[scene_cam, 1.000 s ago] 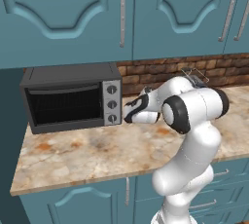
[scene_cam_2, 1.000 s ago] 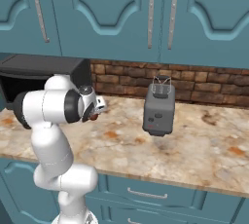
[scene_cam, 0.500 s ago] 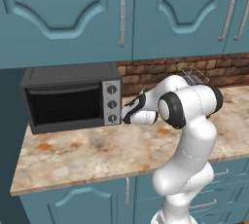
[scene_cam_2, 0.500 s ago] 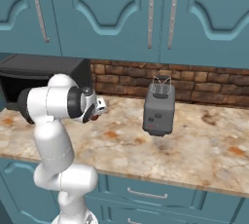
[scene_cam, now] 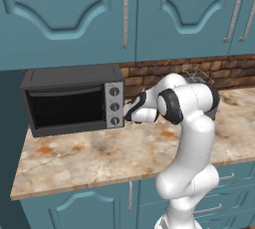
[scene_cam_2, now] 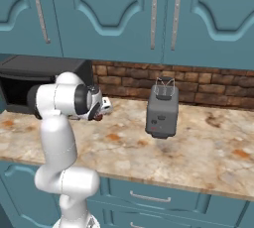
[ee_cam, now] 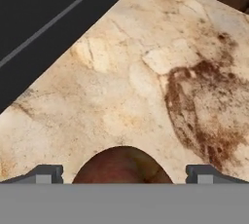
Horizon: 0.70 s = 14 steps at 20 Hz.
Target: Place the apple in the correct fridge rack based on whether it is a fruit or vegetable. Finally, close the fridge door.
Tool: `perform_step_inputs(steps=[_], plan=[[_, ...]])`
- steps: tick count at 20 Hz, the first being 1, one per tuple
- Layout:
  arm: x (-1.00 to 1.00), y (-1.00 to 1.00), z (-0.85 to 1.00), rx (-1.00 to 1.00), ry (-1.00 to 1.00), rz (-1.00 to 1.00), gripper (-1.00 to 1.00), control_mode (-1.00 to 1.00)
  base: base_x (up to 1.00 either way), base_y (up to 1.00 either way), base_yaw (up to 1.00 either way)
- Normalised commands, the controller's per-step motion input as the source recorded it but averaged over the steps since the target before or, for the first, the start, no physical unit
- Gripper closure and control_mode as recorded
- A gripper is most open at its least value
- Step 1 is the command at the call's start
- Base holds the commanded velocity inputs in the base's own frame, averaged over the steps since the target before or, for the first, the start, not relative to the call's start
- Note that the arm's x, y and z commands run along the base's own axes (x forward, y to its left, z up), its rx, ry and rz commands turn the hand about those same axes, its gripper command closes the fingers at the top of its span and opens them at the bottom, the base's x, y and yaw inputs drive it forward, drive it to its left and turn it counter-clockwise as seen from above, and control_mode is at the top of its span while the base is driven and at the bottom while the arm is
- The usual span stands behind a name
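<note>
The apple (ee_cam: 121, 167), a dark red-brown ball, sits low in the hand view between the two finger tips, with a small gap on each side. My gripper (ee_cam: 124, 175) is open around it, just above the marble counter (ee_cam: 146, 72). From the right base view the apple (scene_cam_2: 97, 118) shows as a dark red spot under the gripper (scene_cam_2: 100, 114). In the left base view the gripper (scene_cam: 128, 118) hangs by the black toaster oven's (scene_cam: 69, 103) front right corner. The fridge rack is out of view.
The toaster oven (scene_cam_2: 30, 81) stands at the counter's left end, its dark side (ee_cam: 39, 18) close to the hand. A grey toaster (scene_cam_2: 162, 113) stands right of the arm. A brick backsplash and teal wall cabinets run behind. Bare counter (scene_cam_2: 198, 142) lies to the right.
The arm's elbow has shifted a little and risen. The hand stays by the oven's corner and the jaws are as wide as before.
</note>
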Motion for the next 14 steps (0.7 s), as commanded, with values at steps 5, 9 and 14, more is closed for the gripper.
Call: perform_step_inputs(steps=[5,9,14], plan=[[-0.02,0.0,-0.33,0.0,0.0,0.0,1.0,-1.0,0.0,0.0,0.0],[-0.27,0.0,-0.17,0.0,-0.02,0.0,1.0,-1.0,0.0,0.0,0.0],[-0.84,-0.2,0.6,0.07,-0.09,-0.07,1.0,-1.0,0.0,0.0,0.0]])
